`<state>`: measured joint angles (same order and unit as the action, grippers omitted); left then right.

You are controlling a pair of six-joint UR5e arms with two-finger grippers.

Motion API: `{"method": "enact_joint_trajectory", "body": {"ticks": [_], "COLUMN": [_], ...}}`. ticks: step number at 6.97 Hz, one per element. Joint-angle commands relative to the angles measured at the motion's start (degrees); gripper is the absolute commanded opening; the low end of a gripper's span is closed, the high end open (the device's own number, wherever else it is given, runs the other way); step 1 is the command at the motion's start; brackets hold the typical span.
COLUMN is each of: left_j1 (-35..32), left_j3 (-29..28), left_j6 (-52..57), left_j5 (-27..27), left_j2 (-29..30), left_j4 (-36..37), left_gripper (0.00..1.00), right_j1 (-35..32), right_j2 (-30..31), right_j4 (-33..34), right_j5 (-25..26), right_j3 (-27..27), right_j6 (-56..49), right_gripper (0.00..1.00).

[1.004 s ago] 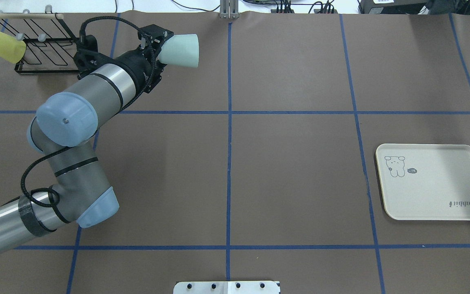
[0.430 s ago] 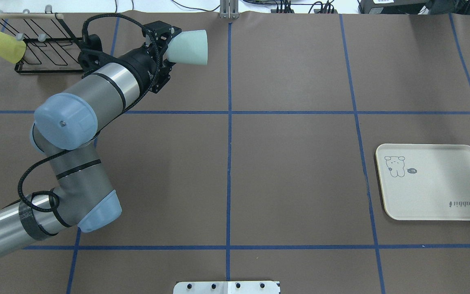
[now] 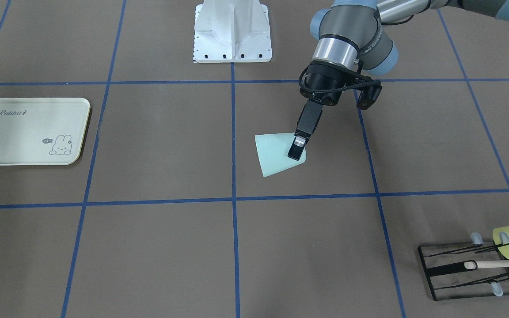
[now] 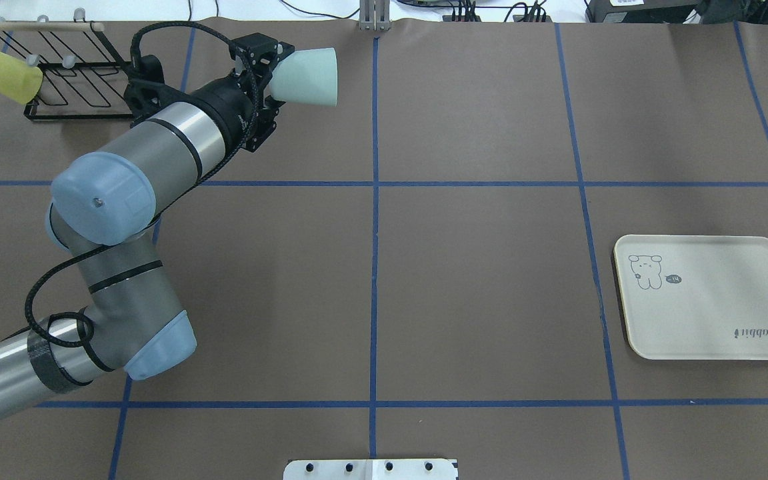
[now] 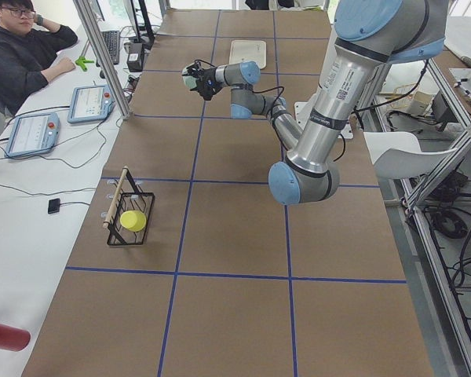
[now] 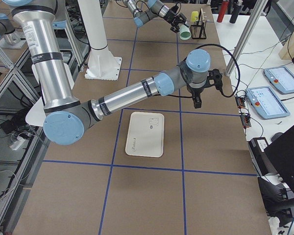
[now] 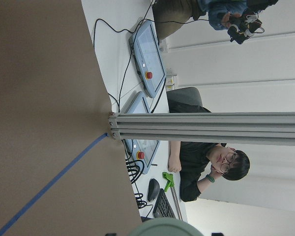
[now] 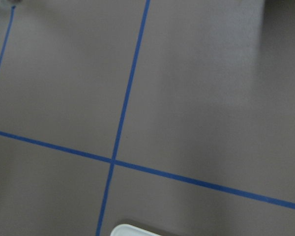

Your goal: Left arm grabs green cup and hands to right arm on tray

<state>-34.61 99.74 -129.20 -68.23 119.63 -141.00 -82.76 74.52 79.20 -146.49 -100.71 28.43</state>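
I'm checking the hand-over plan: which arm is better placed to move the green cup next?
Left, probably: the left gripper grips the green cup, held sideways. The right arm hangs near the tray, far from it.

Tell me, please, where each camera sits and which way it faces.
Front-facing: across the table, facing the robot's base; left arm holds green cup.
Overhead: behind the robot, looking forward and down; left arm at left, tray at right.
Exterior left: table's end by the wire rack; left arm near.
Exterior right: opposite end; right arm near.
Left wrist: looks past the cup's rim at an operator.
Right wrist: looks down on tape lines and tray corner; no arm.
Shared: front-facing and overhead both show cup, tray, rack, mirrored.
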Motion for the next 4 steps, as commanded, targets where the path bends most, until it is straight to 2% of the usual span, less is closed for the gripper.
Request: {"method": "enact_joint_trajectory", "body": {"ticks": [1, 2, 4], "left_j1": [0.0, 0.0, 0.2], "left_j3": [3.9, 5.5, 5.8], "left_j6": [0.0, 0.0, -0.7], "left_j5": [-0.2, -3.1, -4.6], "left_j2": [0.0, -0.4, -0.1], "left_j4": [0.2, 0.2, -0.1], "left_gripper": [0.38, 0.38, 0.38], "right_j1": [8.6, 11.5, 15.2], "right_j2": [-2.7, -5.9, -8.8], "right_j4": [-19.0, -24.0, -31.1], "right_j5": [1.1, 1.0, 0.7], "right_j3": [-0.1, 0.0, -0.5], "right_j6": [33.6, 46.7, 56.4], "right_gripper": [0.99, 0.99, 0.99]}}
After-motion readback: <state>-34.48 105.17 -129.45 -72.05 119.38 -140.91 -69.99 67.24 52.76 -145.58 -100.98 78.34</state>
